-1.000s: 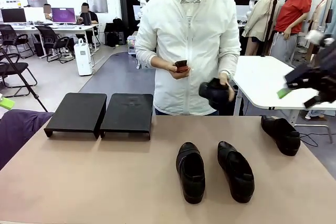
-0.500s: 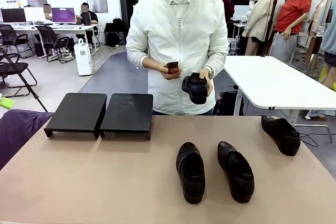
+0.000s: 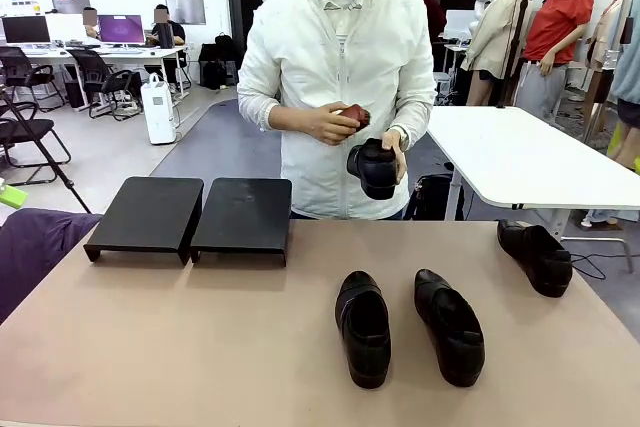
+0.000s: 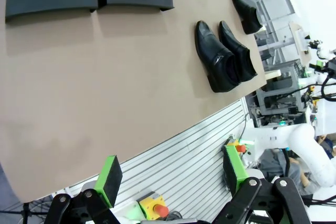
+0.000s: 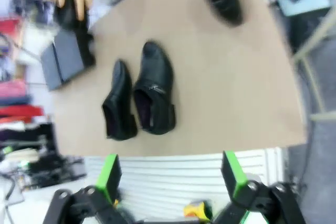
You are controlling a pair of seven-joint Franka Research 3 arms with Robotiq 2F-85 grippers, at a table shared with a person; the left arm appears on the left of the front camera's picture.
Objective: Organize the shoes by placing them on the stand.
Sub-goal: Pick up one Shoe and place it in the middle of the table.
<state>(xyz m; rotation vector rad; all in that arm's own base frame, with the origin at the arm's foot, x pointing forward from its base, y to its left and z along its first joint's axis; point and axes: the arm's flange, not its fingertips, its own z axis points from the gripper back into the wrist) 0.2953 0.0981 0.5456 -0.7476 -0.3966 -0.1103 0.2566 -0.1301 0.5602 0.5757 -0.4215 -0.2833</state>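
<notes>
Black, glossy slip-on shoes with round toes: a pair of shoes [image 3: 363, 327] lies side by side on the middle of the table [image 3: 200, 347], toward its near edge; a third shoe [image 3: 536, 256] sits by the right edge; a fourth shoe [image 3: 373, 167] is in the person's hand [image 3: 396, 143] beyond the far edge. The stand [image 3: 243, 212], two matte-black slanted platforms just beside each other, is bare at the far edge, left of middle. The table is tan and plain. Behind are office desks, monitors, chairs and a white table [image 3: 520, 162]. The left gripper [image 4: 171, 174] and right gripper [image 5: 170, 174] have fingers spread, gripping nothing.
</notes>
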